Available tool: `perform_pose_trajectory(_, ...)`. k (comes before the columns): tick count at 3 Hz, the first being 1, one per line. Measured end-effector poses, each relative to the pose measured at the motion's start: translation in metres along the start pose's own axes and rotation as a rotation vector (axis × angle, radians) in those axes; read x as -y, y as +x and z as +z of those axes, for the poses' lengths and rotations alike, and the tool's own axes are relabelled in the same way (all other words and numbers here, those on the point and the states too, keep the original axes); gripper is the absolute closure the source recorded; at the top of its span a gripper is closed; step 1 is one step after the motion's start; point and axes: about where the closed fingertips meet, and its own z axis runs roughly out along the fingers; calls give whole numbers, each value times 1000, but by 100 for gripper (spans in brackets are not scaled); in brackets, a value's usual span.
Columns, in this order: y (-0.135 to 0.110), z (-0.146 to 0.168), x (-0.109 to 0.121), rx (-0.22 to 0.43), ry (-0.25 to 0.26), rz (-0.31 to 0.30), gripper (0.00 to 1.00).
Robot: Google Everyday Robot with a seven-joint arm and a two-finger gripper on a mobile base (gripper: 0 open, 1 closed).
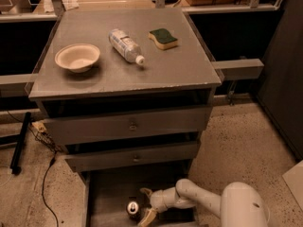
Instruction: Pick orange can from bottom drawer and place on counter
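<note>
The orange can [133, 209] stands upright on the floor of the open bottom drawer [113, 188], its silver top facing up. My gripper [146, 205] reaches into the drawer from the right on a white arm. Its two tan fingers are spread apart, one above and one below, just right of the can and close to it. The can is not between the fingers. The counter [180, 70] is the grey top of the cabinet above.
On the counter lie a cream bowl [77, 57] at left, a clear water bottle [125, 45] on its side in the middle and a green-and-yellow sponge [163, 38] at right. Two upper drawers [132, 125] are pushed in. A black cable [45, 183] runs over the floor at left.
</note>
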Motion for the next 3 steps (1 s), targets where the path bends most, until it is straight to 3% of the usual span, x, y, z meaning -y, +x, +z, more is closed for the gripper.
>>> perform_pose_trajectory(3,-3,27,11,28,-38,-20,0)
